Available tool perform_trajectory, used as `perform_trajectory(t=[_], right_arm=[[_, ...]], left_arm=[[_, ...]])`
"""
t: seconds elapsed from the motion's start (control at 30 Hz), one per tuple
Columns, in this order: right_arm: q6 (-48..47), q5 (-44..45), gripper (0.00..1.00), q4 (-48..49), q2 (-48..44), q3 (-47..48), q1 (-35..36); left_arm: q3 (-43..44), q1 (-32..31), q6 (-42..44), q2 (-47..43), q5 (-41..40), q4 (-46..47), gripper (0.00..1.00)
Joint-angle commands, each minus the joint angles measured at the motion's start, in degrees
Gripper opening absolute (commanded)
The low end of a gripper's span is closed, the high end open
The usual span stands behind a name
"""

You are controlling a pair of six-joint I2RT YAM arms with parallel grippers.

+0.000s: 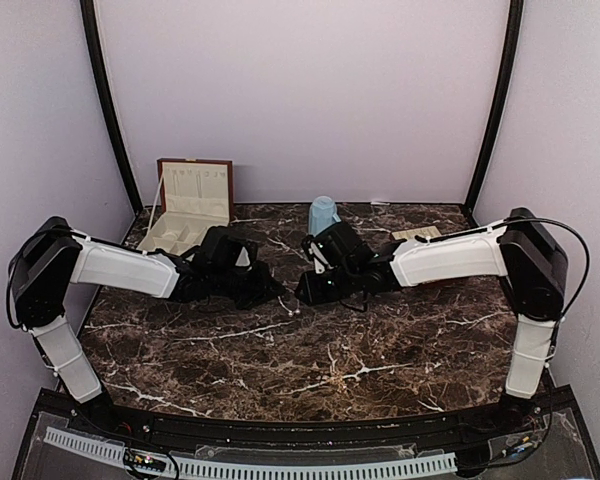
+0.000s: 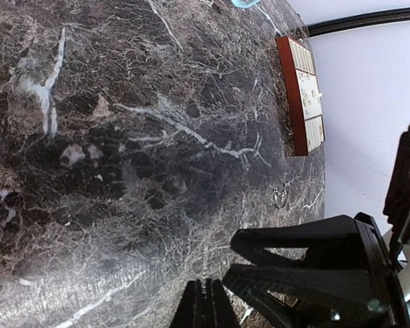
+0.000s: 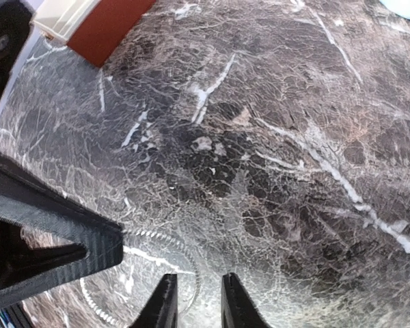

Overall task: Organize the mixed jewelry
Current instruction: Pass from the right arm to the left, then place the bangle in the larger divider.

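A silvery chain hangs from the left gripper's fingertips over the marble table (image 1: pixel 380 340), mid-table where both arms meet. Left gripper (image 2: pixel 203 290) has its fingers pressed together; right gripper (image 3: pixel 199 280) stands slightly spread beside the fine chain (image 3: pixel 160 237). Such crowded tips could collide, or drag the chain aside.

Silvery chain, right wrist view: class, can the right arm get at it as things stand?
Probably yes: the silvery chain hangs from the left gripper, just beside the right gripper, jaws part-open; the left gripper crowds close beside.
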Motion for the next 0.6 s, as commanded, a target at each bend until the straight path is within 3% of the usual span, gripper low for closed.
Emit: perform_trajectory(t=[0.0, 0.1, 0.33, 0.57], right_arm=[[-0.66, 2.94, 0.35, 2.9, -5.41, -2.02, 0.55], [-0.68, 4.51, 0.4, 3.81, -8.02, -3.92, 0.54], [-0.57, 10.6, 0.42, 3.79, -14.75, -7.29, 0.39], [-0.79, 14.41, 0.44, 3.45, -19.22, -8.28, -1.04]], left_arm=[[1.27, -0.2, 1.18, -2.02, -1.03, -0.93, 0.0], [0.93, -0.11, 2.1, -3.79, -2.43, -1.35, 0.0], [2.03, 1.15, 8.19, -9.72, -8.38, -8.55, 0.0], [0.71, 8.11, 12.78, -18.13, -10.36, -14.7, 0.0]])
